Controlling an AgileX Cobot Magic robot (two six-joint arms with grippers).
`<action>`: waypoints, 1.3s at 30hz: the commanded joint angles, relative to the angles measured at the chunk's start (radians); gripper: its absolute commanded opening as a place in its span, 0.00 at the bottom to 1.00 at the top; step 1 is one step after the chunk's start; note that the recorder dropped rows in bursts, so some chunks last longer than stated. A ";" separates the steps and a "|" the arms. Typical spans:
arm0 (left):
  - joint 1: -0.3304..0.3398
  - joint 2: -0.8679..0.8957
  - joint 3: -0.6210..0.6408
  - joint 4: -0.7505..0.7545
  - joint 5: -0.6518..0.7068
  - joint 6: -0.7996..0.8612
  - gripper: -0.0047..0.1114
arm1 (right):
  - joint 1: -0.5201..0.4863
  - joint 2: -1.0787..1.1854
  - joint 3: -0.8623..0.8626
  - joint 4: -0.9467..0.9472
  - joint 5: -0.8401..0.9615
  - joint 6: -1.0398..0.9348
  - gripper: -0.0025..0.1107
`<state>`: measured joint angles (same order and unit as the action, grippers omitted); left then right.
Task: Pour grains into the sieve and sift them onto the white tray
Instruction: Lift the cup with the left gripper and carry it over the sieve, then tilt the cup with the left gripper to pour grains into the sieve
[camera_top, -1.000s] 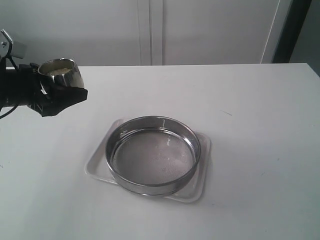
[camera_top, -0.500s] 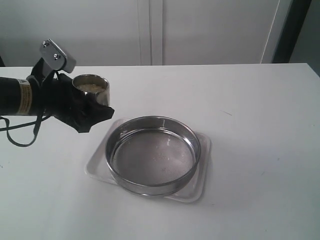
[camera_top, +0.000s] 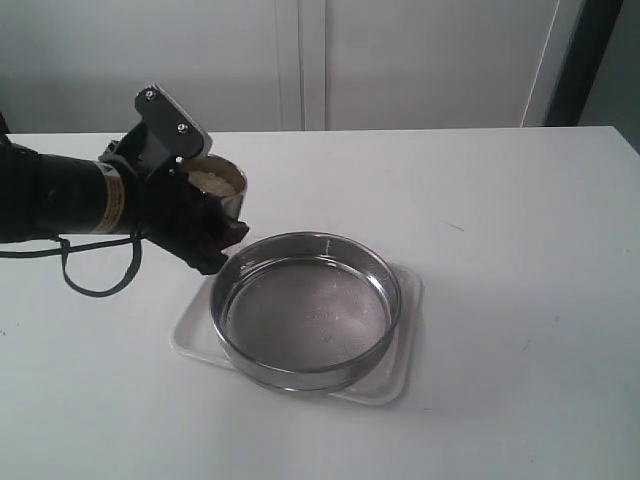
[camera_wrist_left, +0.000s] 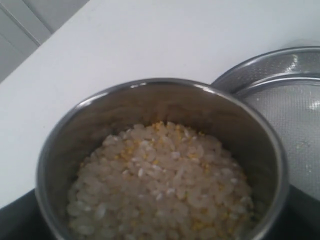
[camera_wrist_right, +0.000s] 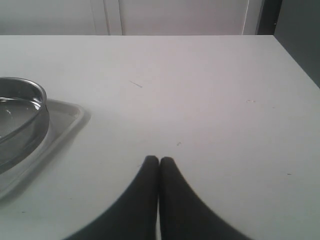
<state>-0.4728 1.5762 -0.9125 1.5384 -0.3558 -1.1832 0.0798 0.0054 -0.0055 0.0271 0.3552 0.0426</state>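
One steel cup (camera_top: 222, 188) of grains (camera_wrist_left: 160, 185) in left fingers (camera_top: 203, 240), near sieve (camera_top: 305, 310) — right fingers (camera_wrist_right: 144, 200) pressed together.

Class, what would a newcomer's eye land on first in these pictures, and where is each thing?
First, the steel cup, full of pale and yellow grains, held by the left gripper close to the sieve. Then the wide sieve itself, sitting on the white tray at the centre, its mesh almost bare.

we see the sieve (camera_top: 305, 312) on the white tray (camera_top: 190, 328); the cup (camera_top: 222, 186) of grains (camera_wrist_left: 160, 182) hangs beside its far-left rim.
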 joint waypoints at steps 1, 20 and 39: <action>-0.047 -0.012 -0.044 0.034 0.085 -0.009 0.04 | 0.001 -0.005 0.006 0.002 -0.013 -0.004 0.02; -0.079 0.076 -0.066 0.202 0.171 0.020 0.04 | 0.001 -0.005 0.006 0.002 -0.013 -0.004 0.02; -0.228 0.158 -0.107 0.206 0.409 0.220 0.04 | 0.001 -0.005 0.006 0.002 -0.013 -0.004 0.02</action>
<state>-0.6888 1.7319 -1.0098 1.7315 0.0221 -1.0127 0.0798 0.0054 -0.0055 0.0271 0.3552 0.0426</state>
